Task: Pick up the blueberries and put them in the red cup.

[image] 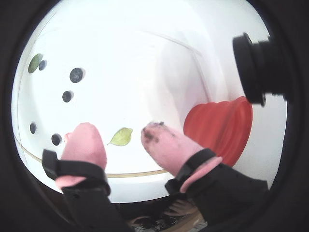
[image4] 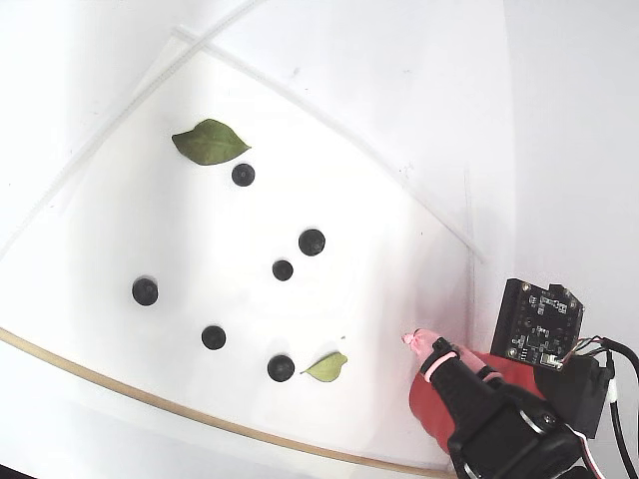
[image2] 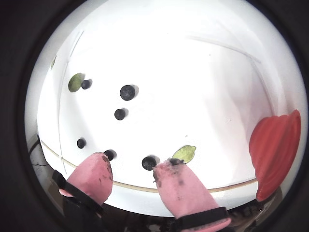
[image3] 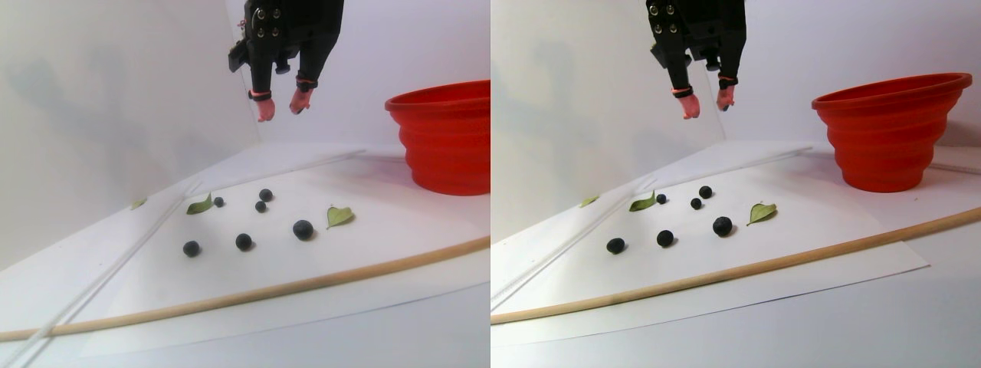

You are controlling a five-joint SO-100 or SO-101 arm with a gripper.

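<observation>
The black end effector (image3: 280, 106) w/ its two pink padded fingertips (image: 84, 140) is hanging high above the surface, jaws standing apart w/ a clear gap between them and nothing gripped; the pad on the right in a wrist view is showing dark smudges. In the stereo pair it's hovering well above the sheet, roughly between the berry cluster and the cup.

Below it, six small round dark blue-black blueberries (image4: 282, 367) are lying scattered on the white paper sheet (image4: 120, 230) that's covering the white surface, none of them touching each other. The nearest one is sitting just beside a small green leaf (image4: 327, 366), almost under the fingertips in a wrist view (image2: 149, 162). So the berries are lying up and to the left of the end effector as the fixed view shows it; the rest are spreading further out, w/ the far one next to a bigger green leaf (image4: 210, 142).

The red tapered cup w/ stepped ribbed sides (image3: 444, 138) is standing upright on the opposite side, well apart from the berries; in the fixed view it's mostly hidden under the arm. Whether anything's inside it, can't tell.

Judging by this, the coming move is a descent toward that nearest berry, leaf being the thing to avoid. A thin wooden strip (image3: 253, 291) is edging the sheet's near side.
</observation>
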